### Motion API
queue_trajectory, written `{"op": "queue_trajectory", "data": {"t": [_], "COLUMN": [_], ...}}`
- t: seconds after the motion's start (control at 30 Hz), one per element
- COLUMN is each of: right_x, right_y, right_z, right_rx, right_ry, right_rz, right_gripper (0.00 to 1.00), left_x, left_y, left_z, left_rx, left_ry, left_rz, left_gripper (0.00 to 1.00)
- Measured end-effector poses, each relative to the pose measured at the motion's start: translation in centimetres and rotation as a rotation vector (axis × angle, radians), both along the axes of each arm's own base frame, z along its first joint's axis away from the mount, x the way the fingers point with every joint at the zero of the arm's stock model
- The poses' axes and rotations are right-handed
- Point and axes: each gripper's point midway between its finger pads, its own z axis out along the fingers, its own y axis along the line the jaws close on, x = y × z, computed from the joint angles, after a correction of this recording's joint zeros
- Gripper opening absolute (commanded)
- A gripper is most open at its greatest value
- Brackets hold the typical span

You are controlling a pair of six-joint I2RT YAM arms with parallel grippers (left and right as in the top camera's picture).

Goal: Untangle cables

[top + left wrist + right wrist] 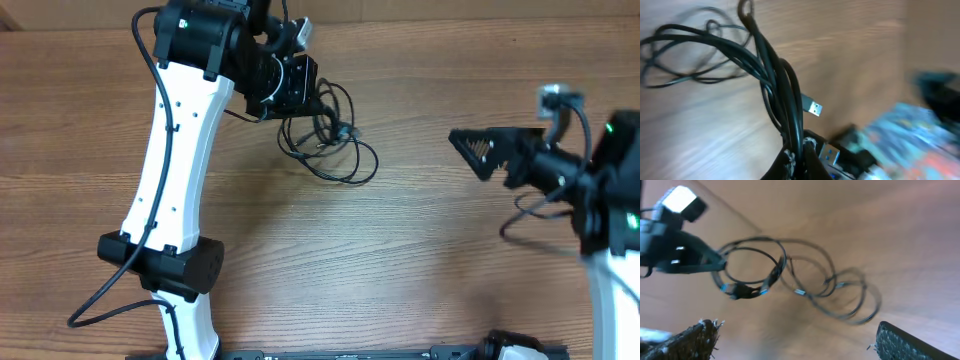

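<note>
Black cables (325, 140) hang bunched above the upper centre of the worktop (400, 260), pinched by the closed left hand (295, 95). At the right edge the right hand (472, 152) gapes wide, pointing left.

Black cables (325, 135), seemingly blue-tipped plugs (829, 154), brown wood-grain table (400, 250)
</note>
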Motion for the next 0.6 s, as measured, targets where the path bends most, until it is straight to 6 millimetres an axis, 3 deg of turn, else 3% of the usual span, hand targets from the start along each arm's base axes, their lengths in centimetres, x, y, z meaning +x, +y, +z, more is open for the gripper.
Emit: {"op": "queue_trajectory", "data": {"t": [0.2, 0.37, 0.6], "right_x": [2.2, 2.7, 3.6], "right_y": [3.2, 6.4, 7.8], "right_z": [-5.9, -10.1, -13.6], "right_rx": [0.117, 0.078, -0.037], "right_ry": [0.254, 0.386, 0.455], "right_rz": [0.127, 0.178, 0.120], "right_gripper": [1.00, 0.99, 0.99], "left_x": [-1.4, -2.7, -4.0], "left_y": [-1.9, -3.2, -4.4], "left_z": [2.0, 3.9, 6.5], "left_rx": [-0.169, -0.303, -0.466], "left_ry": [0.062, 0.112, 0.180], "left_rz": [-0.059, -0.108, -0.159], "left_gripper": [0.04, 0.04, 0.04]}}
